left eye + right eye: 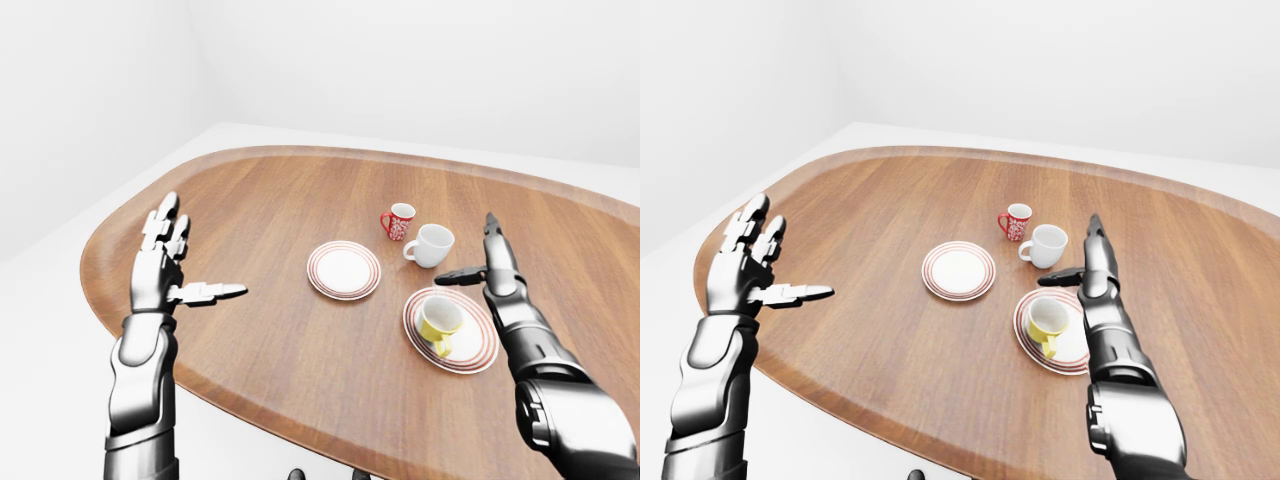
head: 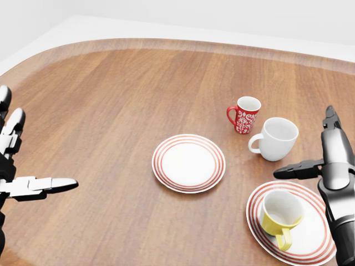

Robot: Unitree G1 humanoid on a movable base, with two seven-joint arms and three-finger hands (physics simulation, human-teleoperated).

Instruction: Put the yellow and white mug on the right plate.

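Note:
The yellow and white mug (image 2: 280, 215) stands upright on the right striped plate (image 2: 316, 235) at the lower right of the head view, handle pointing down. My right hand (image 2: 320, 152) hovers open just above and to the right of the mug, thumb stretched left, touching nothing. My left hand (image 2: 16, 166) is open at the far left edge, fingers spread, holding nothing. A second striped plate (image 2: 188, 162) lies bare in the middle of the table.
A red patterned mug (image 2: 244, 114) and a plain white mug (image 2: 275, 138) stand side by side above the right plate. The rounded wooden table (image 1: 280, 200) has its edge curving along the left and bottom in the left-eye view.

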